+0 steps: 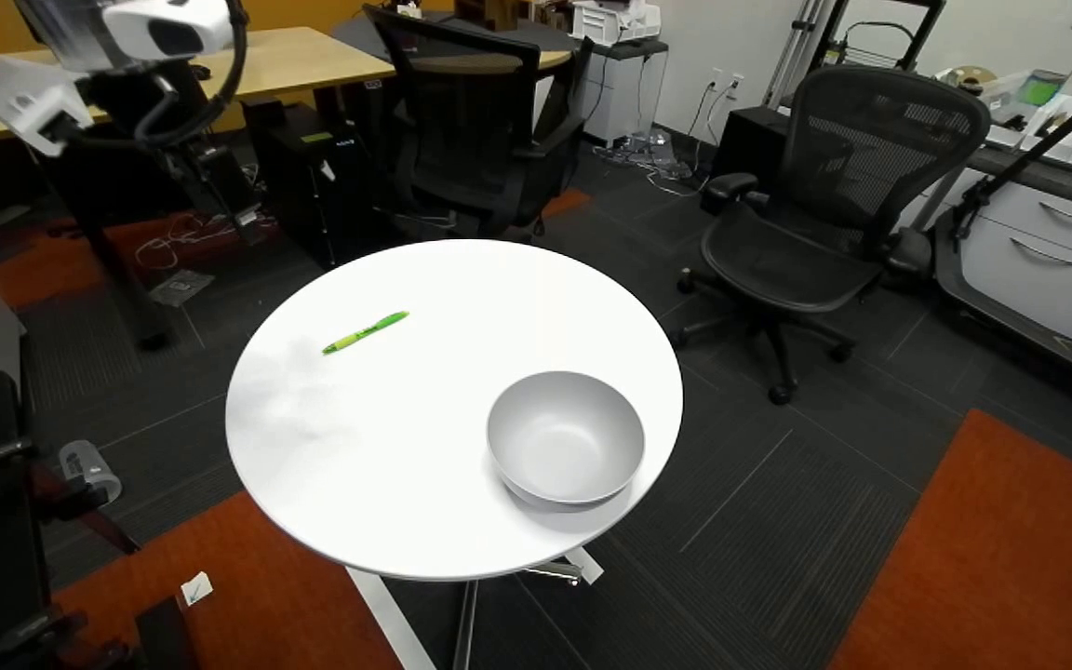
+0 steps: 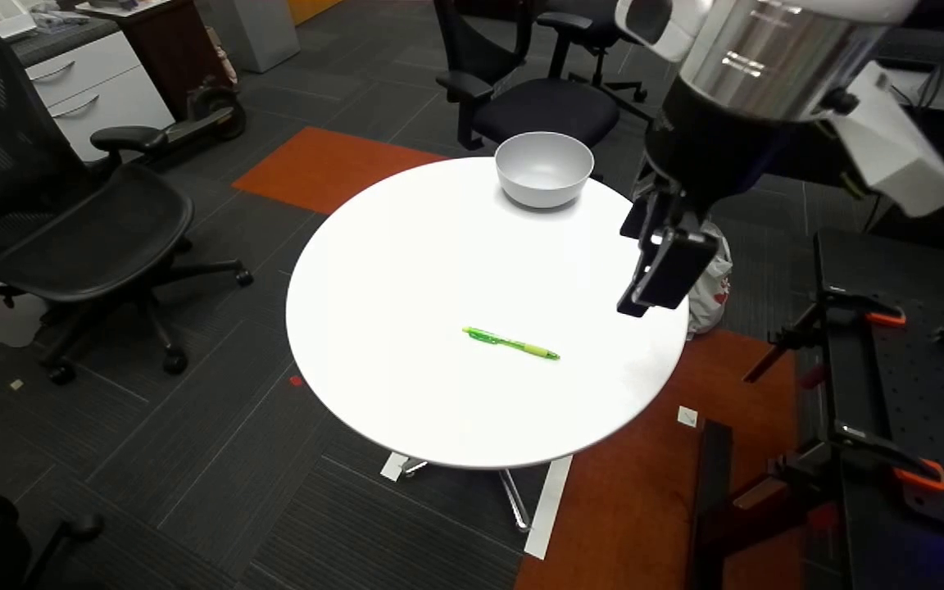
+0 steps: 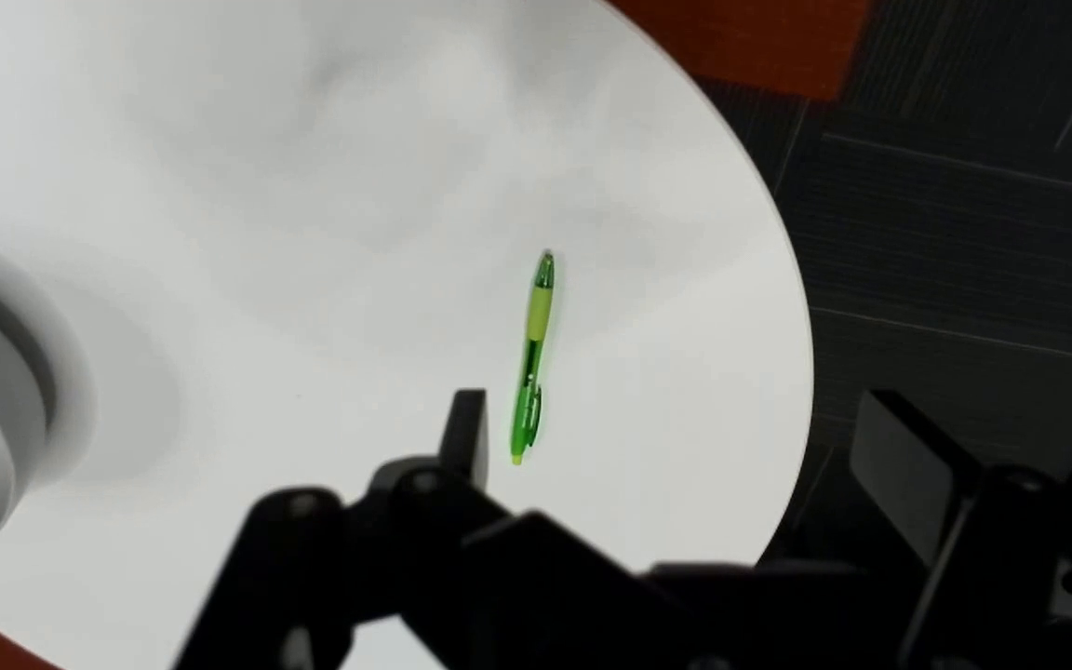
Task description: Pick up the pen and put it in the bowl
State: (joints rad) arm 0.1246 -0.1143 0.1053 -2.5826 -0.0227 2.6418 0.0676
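Your jaws stand nearest the wrist camera, across the lower part of that view: black angular linkages with flat grey inner faces, spread wide apart. Identify the pen (image 3: 532, 358) by its slim green barrel, paler grip section, side clip and tapered tip. It lies flat on the bench (image 3: 666, 391), whose round, smooth white top shows cloudy grey patches in the wrist view. Note the bowl (image 1: 566, 437), near the bench edge at 4 o'clock in an exterior view: round, smooth, grey and upright.

Observe the edges. In the wrist view the bench edge curves past the pen at 3 o'clock; dark ribbed carpet (image 3: 945, 251) lies beyond it, with an orange-red panel (image 3: 769, 46) at 1 o'clock. Your 3 o'clock jaw shows against that carpet. From the pen, the bowl sits at 9 o'clock, well apart and cut off by the view's border; a broad stretch of white surface runs between them.

Check position against the jaws. Both exterior views show them raised above bench level. As seen from the wrist, the pen lies toward 10 o'clock from the middle of the gap, its clip end just beside the 9 o'clock jaw and its tip pointing to 12 o'clock.
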